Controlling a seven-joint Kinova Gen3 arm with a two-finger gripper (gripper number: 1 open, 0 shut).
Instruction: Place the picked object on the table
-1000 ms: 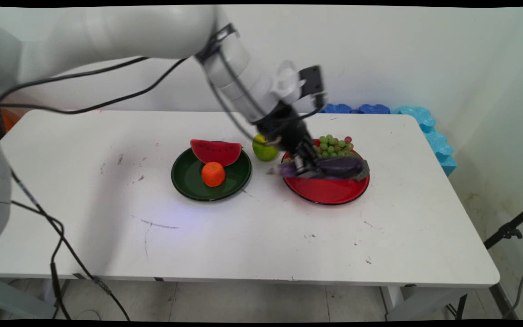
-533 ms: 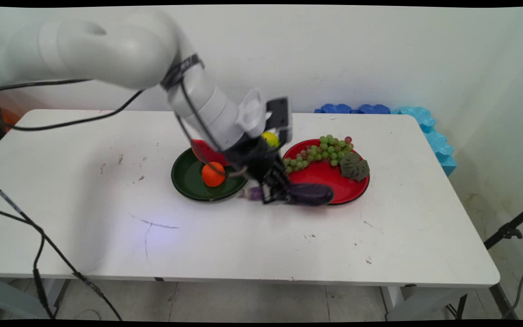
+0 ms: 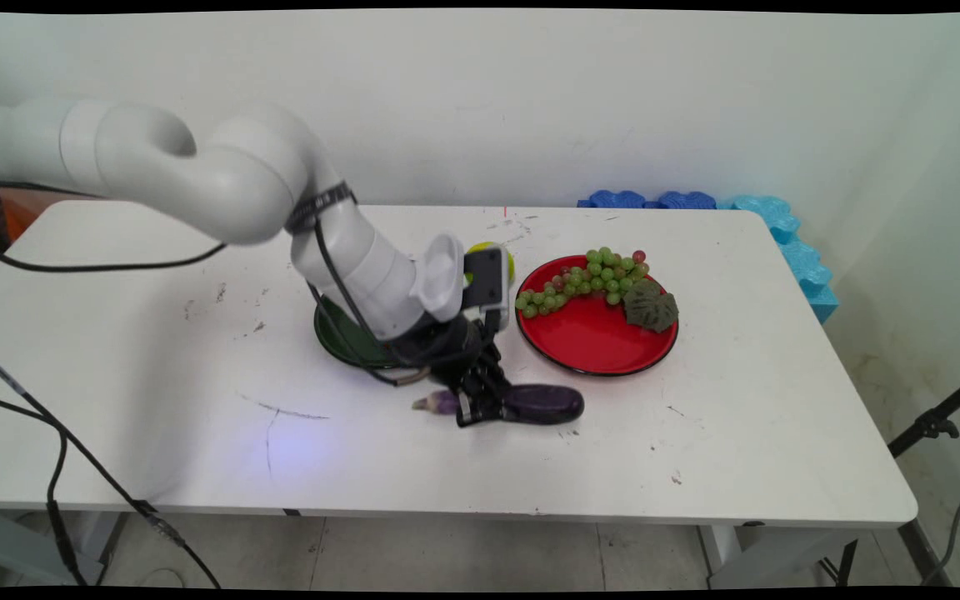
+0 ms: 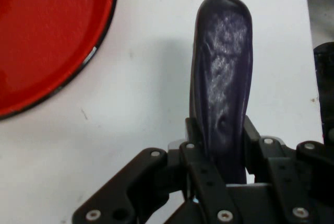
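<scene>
While clamped near stem end by end effector [image 3: 480, 406], eggplant [image 3: 542, 403] is held level, low over worktop [image 3: 697, 450], just beside red plate [image 3: 597, 350]; grapes [image 3: 584, 279] lie on plate.

I take the plate with grapes [image 3: 597, 346] as landmark. The eggplant [image 3: 542, 403] is held low over the table [image 3: 697, 450] before its left edge, in my gripper [image 3: 480, 406]. The second plate [image 3: 338, 340] is left of it, the round fruit [image 3: 507, 260] between them, further back.
</scene>
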